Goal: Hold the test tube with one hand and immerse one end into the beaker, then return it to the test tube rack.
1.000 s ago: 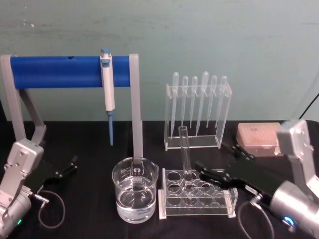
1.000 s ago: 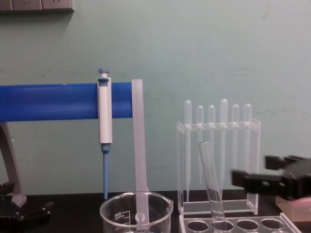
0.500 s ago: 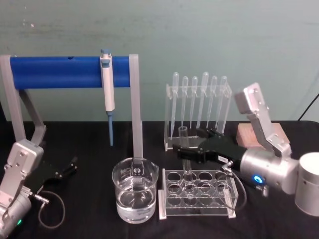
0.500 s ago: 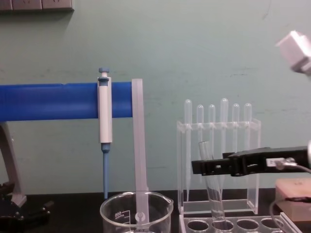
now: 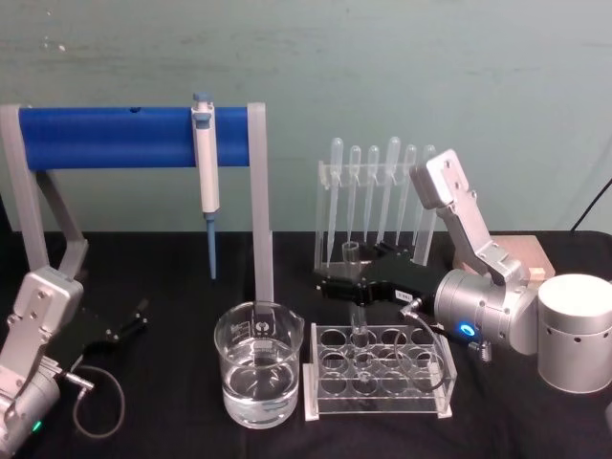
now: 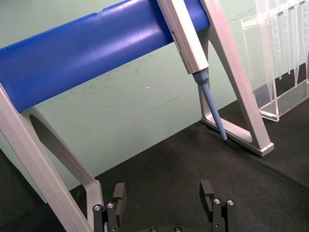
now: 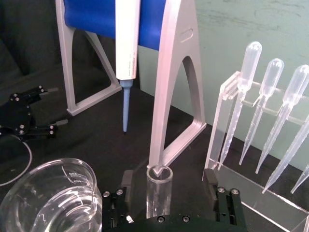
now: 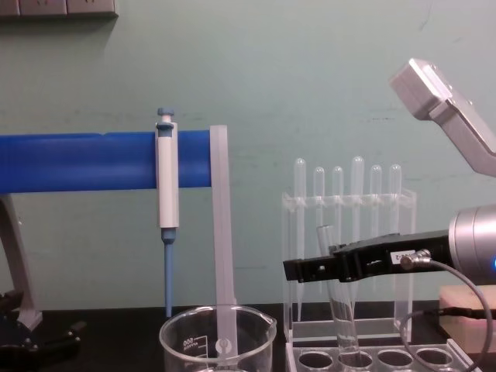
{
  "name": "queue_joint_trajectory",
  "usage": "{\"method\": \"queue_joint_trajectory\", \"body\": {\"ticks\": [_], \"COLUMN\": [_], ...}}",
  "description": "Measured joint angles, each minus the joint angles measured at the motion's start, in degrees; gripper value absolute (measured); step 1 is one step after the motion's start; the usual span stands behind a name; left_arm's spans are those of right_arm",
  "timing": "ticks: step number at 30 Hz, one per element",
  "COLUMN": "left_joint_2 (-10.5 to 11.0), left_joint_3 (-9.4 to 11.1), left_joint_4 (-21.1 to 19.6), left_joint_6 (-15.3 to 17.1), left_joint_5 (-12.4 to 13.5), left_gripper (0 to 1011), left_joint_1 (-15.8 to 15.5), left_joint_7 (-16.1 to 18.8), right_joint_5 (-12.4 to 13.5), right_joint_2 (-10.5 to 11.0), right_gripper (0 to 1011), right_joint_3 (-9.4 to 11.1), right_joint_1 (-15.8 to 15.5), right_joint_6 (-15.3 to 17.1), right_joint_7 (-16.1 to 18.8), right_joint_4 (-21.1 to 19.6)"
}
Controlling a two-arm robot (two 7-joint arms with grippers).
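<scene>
The test tube stands leaning in a clear rack, right of the beaker, which holds clear liquid. My right gripper is open and level with the tube's upper part, one finger on either side. In the right wrist view the tube sits between the fingers with a gap on each side. The chest view shows the gripper crossing the tube just below its rim. My left gripper rests open at the table's left; its wrist view shows the left gripper with nothing between the fingers.
A blue bar on grey legs spans the back left, with a white-and-blue pipettor hanging from it. A clear stand of plastic pipettes is right behind the tube rack. A pink tip box lies at the back right.
My right gripper has moved left until its open fingers straddle the test tube. The tube and left arm have not moved.
</scene>
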Motion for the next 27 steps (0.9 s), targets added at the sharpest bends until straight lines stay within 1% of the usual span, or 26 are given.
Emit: {"method": "queue_joint_trajectory", "body": {"ticks": [2,3,6,8,13,15,16,19,23,27], "left_joint_2": [0.0,0.0,0.0,0.0,0.0,0.0,0.0,0.0,0.0,0.0], "left_joint_3": [0.0,0.0,0.0,0.0,0.0,0.0,0.0,0.0,0.0,0.0], "left_joint_4": [0.0,0.0,0.0,0.0,0.0,0.0,0.0,0.0,0.0,0.0], "left_joint_6": [0.0,0.0,0.0,0.0,0.0,0.0,0.0,0.0,0.0,0.0], "left_joint_5": [0.0,0.0,0.0,0.0,0.0,0.0,0.0,0.0,0.0,0.0], "left_gripper": [1000,1000,1000,1000,1000,1000,1000,1000,1000,1000], "left_joint_1": [0.0,0.0,0.0,0.0,0.0,0.0,0.0,0.0,0.0,0.0], "left_joint_7": [0.0,0.0,0.0,0.0,0.0,0.0,0.0,0.0,0.0,0.0], "right_joint_5": [-0.1,-0.1,-0.1,-0.1,0.0,0.1,0.1,0.1,0.2,0.4], "right_joint_2": [-0.1,-0.1,-0.1,-0.2,-0.2,-0.3,-0.3,-0.4,-0.4,-0.4], "right_gripper": [868,868,764,734,549,508,449,392,234,224], "right_joint_3": [0.3,0.3,0.9,1.1,1.6,1.9,2.0,2.2,2.6,3.0], "right_joint_1": [-0.3,-0.3,-1.1,-1.3,-1.9,-2.1,-2.1,-2.2,-2.5,-2.7], "right_joint_6": [0.0,0.0,0.3,0.4,0.6,0.6,0.6,0.6,0.6,0.5], "right_joint_7": [0.0,0.0,-0.1,-0.1,-0.3,-0.4,-0.4,-0.4,-0.4,-0.4], "right_joint_4": [-0.6,-0.6,-1.8,-2.2,-3.0,-3.1,-3.1,-3.2,-3.5,-3.8]}}
